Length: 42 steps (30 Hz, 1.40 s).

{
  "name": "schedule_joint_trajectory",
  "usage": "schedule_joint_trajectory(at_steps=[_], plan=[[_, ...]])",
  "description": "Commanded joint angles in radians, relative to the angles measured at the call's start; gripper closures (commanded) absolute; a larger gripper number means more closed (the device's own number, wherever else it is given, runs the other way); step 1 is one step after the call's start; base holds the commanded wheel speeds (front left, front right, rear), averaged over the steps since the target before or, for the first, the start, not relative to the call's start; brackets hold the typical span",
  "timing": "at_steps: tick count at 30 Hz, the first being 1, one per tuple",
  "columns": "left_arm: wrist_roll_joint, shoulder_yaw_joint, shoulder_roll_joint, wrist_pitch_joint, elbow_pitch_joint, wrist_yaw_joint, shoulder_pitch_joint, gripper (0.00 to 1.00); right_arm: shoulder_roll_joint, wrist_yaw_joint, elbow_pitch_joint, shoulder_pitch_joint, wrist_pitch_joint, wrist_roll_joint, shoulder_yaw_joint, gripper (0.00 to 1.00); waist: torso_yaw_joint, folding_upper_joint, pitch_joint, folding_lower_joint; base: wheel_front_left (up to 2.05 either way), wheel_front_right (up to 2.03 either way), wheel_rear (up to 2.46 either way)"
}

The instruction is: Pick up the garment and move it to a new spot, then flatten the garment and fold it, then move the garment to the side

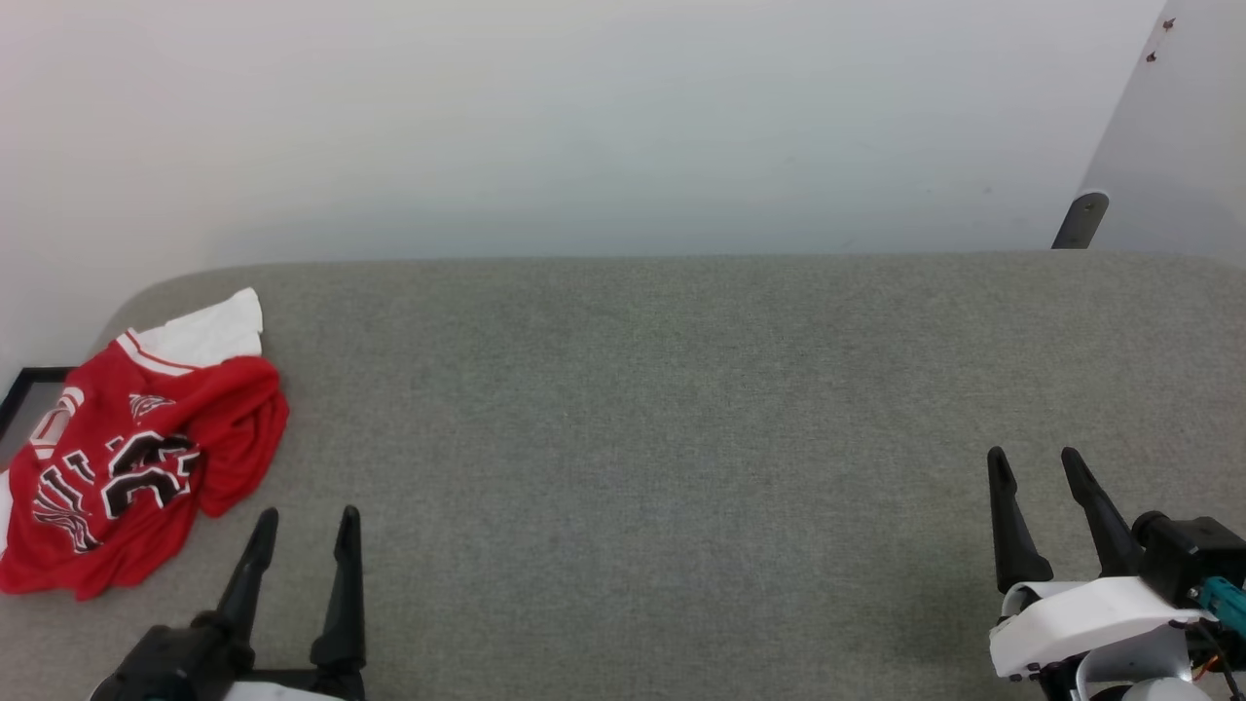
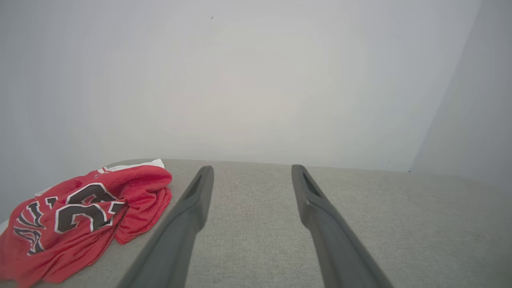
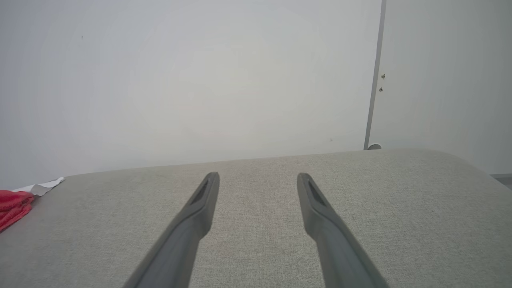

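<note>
One garment (image 1: pixel 136 458), crumpled at table (image 1: pixel 633 438) left edge

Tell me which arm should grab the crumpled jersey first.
Left, most likely. The garment lies bunched at the far left of the grey surface, just beside the open left gripper. The right gripper, also open, sits across the whole surface from it.

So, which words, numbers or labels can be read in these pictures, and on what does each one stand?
On the garment, front print: black letters with white edges, crumpled and folded over; no whole word can be read.
On the garment, large figure seen in the left wrist view: perhaps "2", but the folds cut it, so I cannot be sure.
Elsewhere: I find no readable text.
</note>
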Motion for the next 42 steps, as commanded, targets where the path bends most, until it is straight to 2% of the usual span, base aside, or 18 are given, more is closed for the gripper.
schedule_joint_trajectory(at_steps=[1, 18, 30, 35, 42], plan=[[0.021, 0.002, 0.001, -0.006, -0.009, -0.005, 0.007, 0.00, 0.003, 0.001, -0.007, 0.009, -0.008, -0.022, 0.003, 0.00, 0.000, 0.0000, 0.000, 0.0000, 0.00, 0.00, 0.00], [0.137, 0.007, -0.002, -0.037, -0.025, -0.026, 0.024, 0.00, 0.004, 0.001, -0.018, 0.013, -0.027, -0.139, 0.012, 0.00, 0.003, 0.0000, -0.006, 0.0000, 0.00, 0.00, 0.00], [0.115, 0.012, -0.011, -0.035, -0.004, -0.039, 0.013, 0.00, 0.004, 0.001, -0.014, 0.014, -0.024, -0.134, 0.014, 0.00, 0.014, 0.0000, -0.014, 0.0000, 0.00, 0.00, 0.00], [0.104, 0.015, -0.009, -0.035, 0.031, -0.039, -0.003, 0.00, 0.004, 0.001, -0.011, 0.021, -0.022, -0.122, 0.016, 0.00, 0.051, 0.0000, -0.026, 0.0000, 0.00, 0.00, 0.00], [0.098, 0.021, 0.006, -0.019, 0.084, -0.025, -0.041, 0.00, 0.004, 0.001, -0.003, 0.035, -0.023, -0.106, 0.026, 0.00, 0.161, 0.0000, -0.051, 0.0000, 0.00, 0.00, 0.00]])
